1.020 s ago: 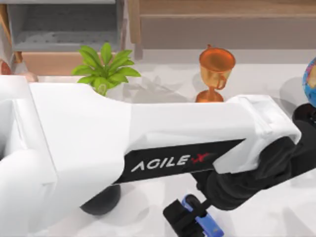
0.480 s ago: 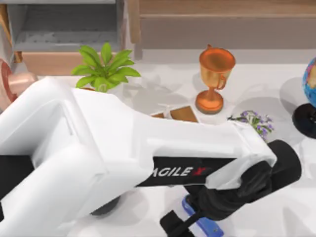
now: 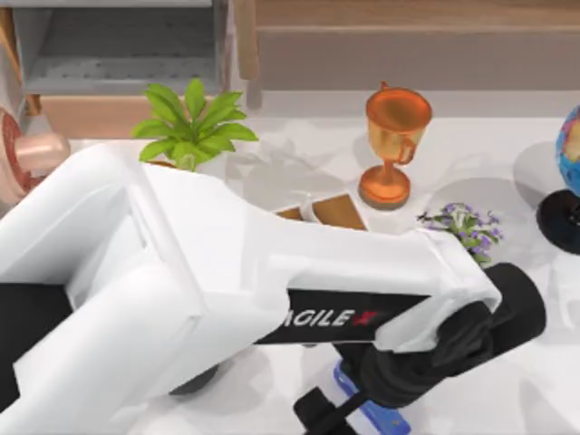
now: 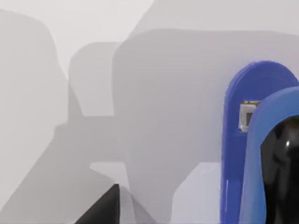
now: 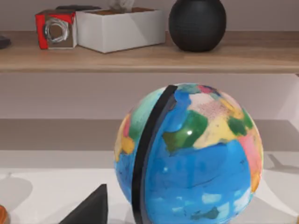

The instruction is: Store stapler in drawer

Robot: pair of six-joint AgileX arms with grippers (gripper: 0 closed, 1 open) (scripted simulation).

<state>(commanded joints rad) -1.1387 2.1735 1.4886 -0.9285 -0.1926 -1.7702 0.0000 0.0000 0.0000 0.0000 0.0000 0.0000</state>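
Observation:
The blue stapler [image 3: 385,419] with its black top lies on the white table near the front edge, partly under my left arm. My left gripper [image 3: 349,410] hangs low right over it. In the left wrist view the stapler [image 4: 238,140] stands close up on one side, while a dark fingertip [image 4: 106,209] stays well apart from it, so the jaws are open and hold nothing. The drawer [image 3: 118,68] stands pulled out at the back left, showing its grey inside and tan front panel. My right gripper [image 5: 149,221] is parked by the globe, open, with one finger [image 5: 91,210] showing.
A green plant [image 3: 192,122], an orange trophy [image 3: 395,136], purple flowers [image 3: 464,223] and a brown-topped tissue box [image 3: 332,210] stand between the stapler and the drawer. The globe [image 3: 571,154] is at the right edge. A dark round thing [image 3: 192,381] sits under my left arm.
My left arm has swung and tilted, uncovering the tissue box and the flowers, and its gripper has dropped slightly over the stapler. The stapler has stayed where it was.

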